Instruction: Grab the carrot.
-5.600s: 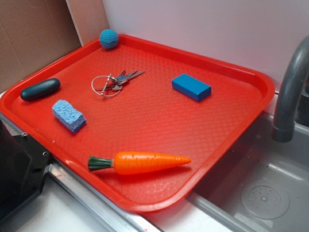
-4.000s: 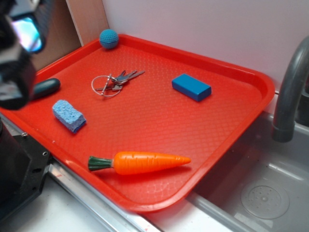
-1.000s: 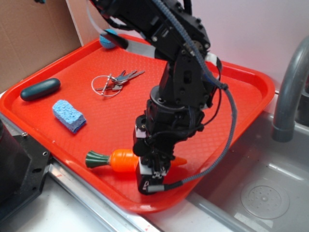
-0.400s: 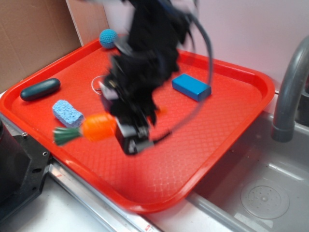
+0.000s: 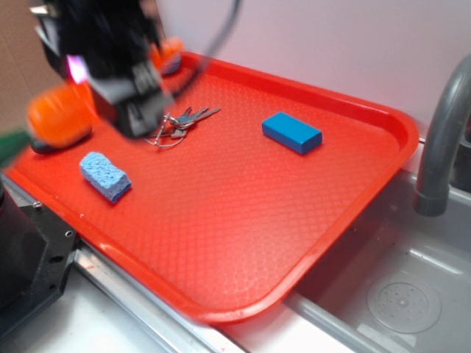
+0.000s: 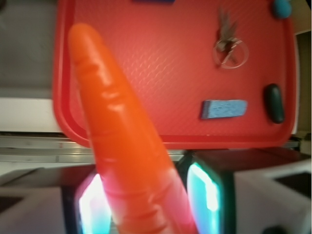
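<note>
The red tray (image 5: pixel 243 191) is my landmark: it sits on a counter with a pale wall behind its far edge. A grey sink basin (image 5: pixel 401 294) and a grey faucet (image 5: pixel 441 132) lie off its right edge, and a metal strip runs along its near edge.

The tray's centre and near-right area are bare textured plastic up to the raised rim.

On the tray: a blue block (image 5: pixel 291 132) toward the far right, a bunch of keys (image 5: pixel 176 125) near the far-left part, a light blue sponge (image 5: pixel 105 176) near the left edge, and a dark oval object (image 6: pixel 274 103) at the left rim.

My claw (image 5: pixel 110 66) is raised above the tray's far-left corner, clamped on the carrot (image 6: pixel 122 146), which is off the tray surface.
</note>
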You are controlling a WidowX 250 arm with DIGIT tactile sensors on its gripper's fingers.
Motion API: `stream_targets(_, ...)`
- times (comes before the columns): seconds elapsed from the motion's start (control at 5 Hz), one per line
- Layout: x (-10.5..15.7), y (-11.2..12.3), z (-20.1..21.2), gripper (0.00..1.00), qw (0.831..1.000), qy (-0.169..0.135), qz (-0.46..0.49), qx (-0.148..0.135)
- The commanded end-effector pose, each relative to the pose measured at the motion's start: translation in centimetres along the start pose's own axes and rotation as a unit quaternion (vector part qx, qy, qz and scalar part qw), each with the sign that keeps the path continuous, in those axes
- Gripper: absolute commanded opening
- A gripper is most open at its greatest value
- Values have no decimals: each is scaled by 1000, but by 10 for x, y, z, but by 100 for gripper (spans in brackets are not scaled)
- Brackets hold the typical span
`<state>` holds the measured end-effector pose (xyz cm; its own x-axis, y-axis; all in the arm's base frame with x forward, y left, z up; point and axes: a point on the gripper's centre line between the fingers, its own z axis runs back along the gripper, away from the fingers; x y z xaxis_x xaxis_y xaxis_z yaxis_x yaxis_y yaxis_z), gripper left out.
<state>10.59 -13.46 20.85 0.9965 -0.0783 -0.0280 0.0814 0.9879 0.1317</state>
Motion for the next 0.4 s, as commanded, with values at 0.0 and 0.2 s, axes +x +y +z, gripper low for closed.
stream_targets(0.0, -6, 13, 80, 0, 1000, -18, -11, 12)
stream_targets(0.2, 1, 13, 77, 0, 1000, -9, -1, 4)
